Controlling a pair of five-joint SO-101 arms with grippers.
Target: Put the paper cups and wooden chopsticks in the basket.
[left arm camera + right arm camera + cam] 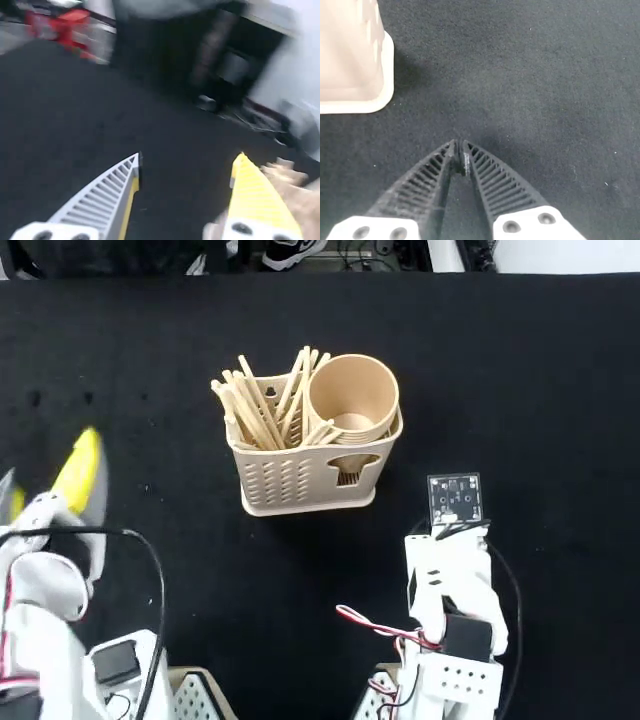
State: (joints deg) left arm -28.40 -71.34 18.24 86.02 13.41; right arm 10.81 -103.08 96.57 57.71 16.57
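Black ribbed jaws of the right gripper [459, 148] closed tip to tip, nothing held; low over the black cloth-covered table [545, 75], near a corner of the beige perforated plastic basket [350, 65]; left gripper [189, 158] jaws wide apart, empty, well apart from the basket; tan paper cups [353, 395] nested upright in one compartment; pale wooden chopsticks [265, 410] bundled in the other.

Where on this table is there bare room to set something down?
Bare mat lies wide on both sides of the basket and beyond it to the far edge; a narrower strip separates basket and right pincer. Crowded: the basket, packed with chopsticks and paper cups, and the near corner by the left pincer.
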